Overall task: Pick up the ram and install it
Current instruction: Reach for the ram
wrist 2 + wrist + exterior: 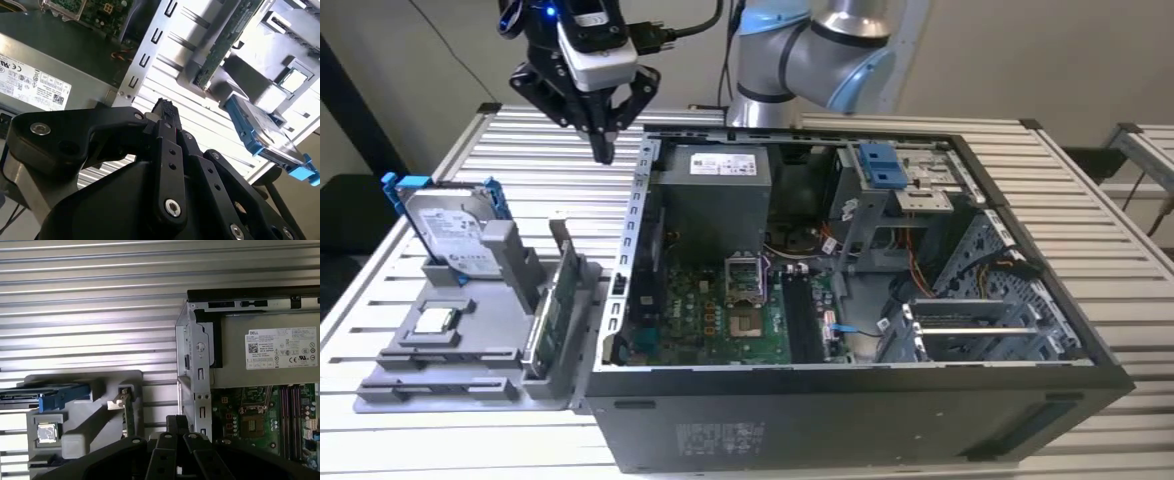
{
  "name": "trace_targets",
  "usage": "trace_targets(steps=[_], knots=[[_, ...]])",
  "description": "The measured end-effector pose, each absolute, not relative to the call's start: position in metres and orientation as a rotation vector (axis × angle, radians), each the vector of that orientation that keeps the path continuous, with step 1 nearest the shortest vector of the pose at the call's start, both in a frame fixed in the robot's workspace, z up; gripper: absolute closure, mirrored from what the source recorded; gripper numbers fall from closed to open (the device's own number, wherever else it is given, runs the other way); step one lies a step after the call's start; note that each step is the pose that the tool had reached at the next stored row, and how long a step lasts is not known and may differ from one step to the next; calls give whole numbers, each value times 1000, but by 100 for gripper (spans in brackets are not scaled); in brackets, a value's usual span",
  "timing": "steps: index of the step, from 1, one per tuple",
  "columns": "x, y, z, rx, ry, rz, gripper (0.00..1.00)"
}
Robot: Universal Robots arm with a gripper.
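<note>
Ram (551,315): sits in the motherboard's memory slots, lower centre of the frame. End effector (603,152): upper left, above the worktop (494,150), jaws narrow, empty. Step judged: moving away after installing. Grasp likely no longer required.

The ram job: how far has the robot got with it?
Everything looks done already. The gripper hangs shut and empty above the table, between the grey parts holder and the open computer case. The motherboard's long memory slots look filled, so neither picking up nor installing remains.
</note>
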State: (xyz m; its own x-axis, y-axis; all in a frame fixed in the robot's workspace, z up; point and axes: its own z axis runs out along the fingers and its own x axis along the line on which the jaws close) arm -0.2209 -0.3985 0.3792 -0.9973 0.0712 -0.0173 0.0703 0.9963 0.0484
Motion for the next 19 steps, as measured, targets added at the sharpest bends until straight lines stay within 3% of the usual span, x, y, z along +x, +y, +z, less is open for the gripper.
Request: trace_targets(steps=[19], knots=[[-252,-398,378,108,3120,75,89]])
